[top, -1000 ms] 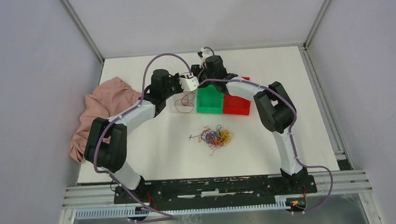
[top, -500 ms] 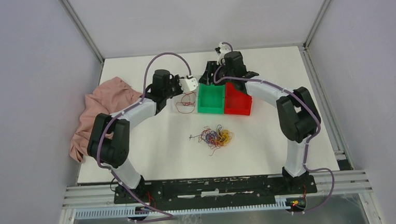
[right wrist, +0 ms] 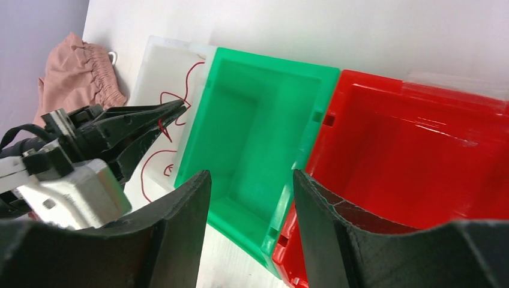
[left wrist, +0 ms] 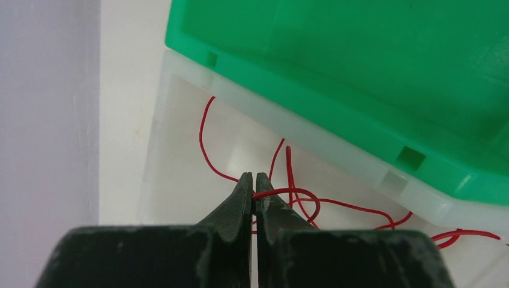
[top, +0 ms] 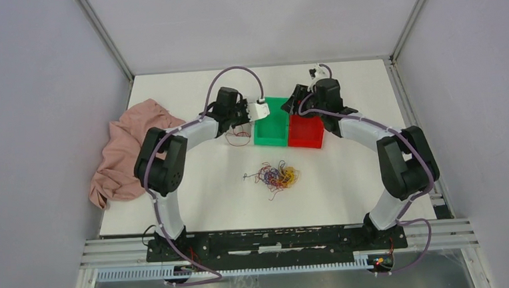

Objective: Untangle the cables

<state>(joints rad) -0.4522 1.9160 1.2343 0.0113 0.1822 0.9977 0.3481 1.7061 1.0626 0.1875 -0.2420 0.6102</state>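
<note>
Far left of the worktop (top: 196, 208): we see a pink cloth (top: 128, 148) heaped at the edge, well apart from the work and, in our judgement, no hindrance.
Left fingers (left wrist: 252, 187): closed on a single red cable (left wrist: 300, 198), pinching one of its loops inside the clear bin (left wrist: 180, 96), where the rest of it curls.
Handling: we judge the strand light, limp and springy. It could slide out of a weak pinch, so a firm hold on a loop suits it.
Green bin (top: 270, 142): just beside the clear bin on its right. Its raised wall is where a dangling strand could catch.
Clump of cables (top: 277, 176): on bare worktop between the bins and the arm bases, with red, yellow and purple strands knotted together. We would take an outlying loop, not the core.
Red bin (top: 305, 141): against the green one's right side.
Right fingers (top: 295, 103): spread apart, holding nothing, above the bins' far side.
</note>
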